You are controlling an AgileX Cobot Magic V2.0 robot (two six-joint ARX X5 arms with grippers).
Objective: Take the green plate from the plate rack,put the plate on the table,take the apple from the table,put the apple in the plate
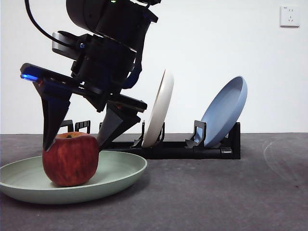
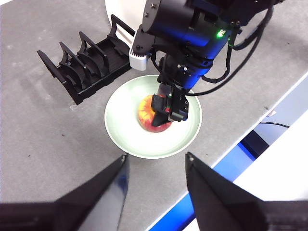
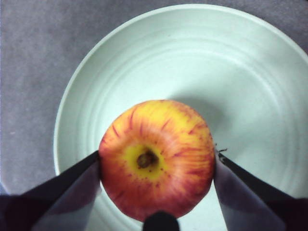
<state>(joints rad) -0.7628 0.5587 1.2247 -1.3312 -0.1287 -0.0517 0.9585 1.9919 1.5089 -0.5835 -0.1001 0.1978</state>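
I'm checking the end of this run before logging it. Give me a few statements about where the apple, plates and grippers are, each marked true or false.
1. The apple sits in the green plate. True.
2. The green plate is in the plate rack. False: it lies flat on the table.
3. The right gripper has a jaw at each side of the apple. True.
4. The left gripper holds the apple. False: it hovers open, apart from the plate.
5. The blue plate lies on the table. False: it leans in the rack, like the cream-white plate.
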